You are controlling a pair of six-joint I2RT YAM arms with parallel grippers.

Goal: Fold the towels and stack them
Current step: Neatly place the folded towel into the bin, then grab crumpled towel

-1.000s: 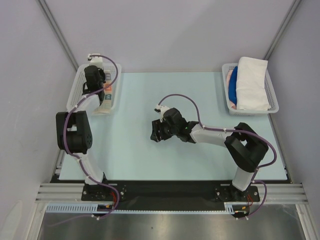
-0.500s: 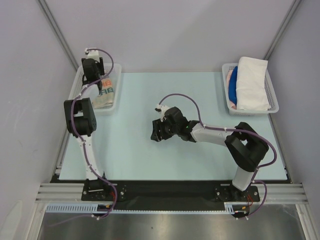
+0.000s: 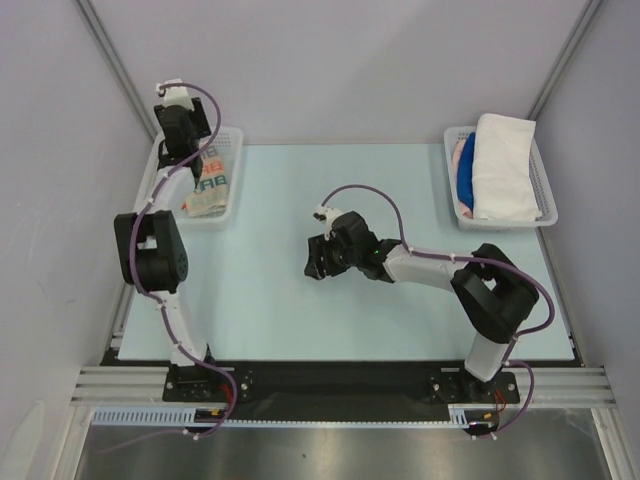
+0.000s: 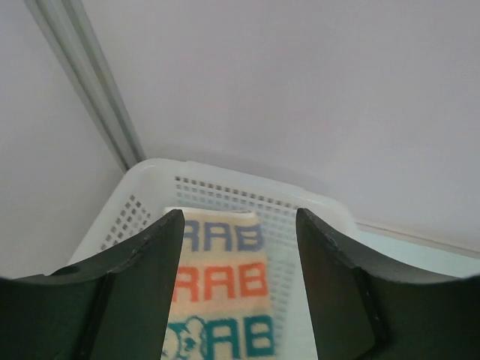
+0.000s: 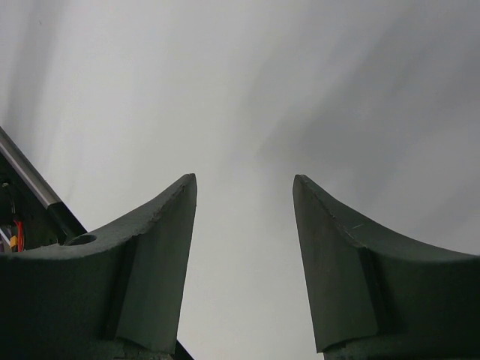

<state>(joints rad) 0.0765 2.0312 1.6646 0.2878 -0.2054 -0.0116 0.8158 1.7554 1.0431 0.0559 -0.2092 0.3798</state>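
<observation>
Right claw (image 3: 316, 260) idle, left claw (image 3: 188, 150) poised over the lettered towel (image 3: 212, 180)

Nearest the bases, the right claw hangs above bare surface (image 3: 260, 310), well right of the left basket (image 3: 232, 140), jaws apart and empty. Over that basket the left claw gapes wide, holding nothing; the lettered towel lies inside, beneath it. It looks soft, light and limp, so pinching one edge should lift it, though the mesh wall crowds the approach. Far right of that basket, a second basket (image 3: 546, 195) holds a white towel (image 3: 505, 160)
</observation>
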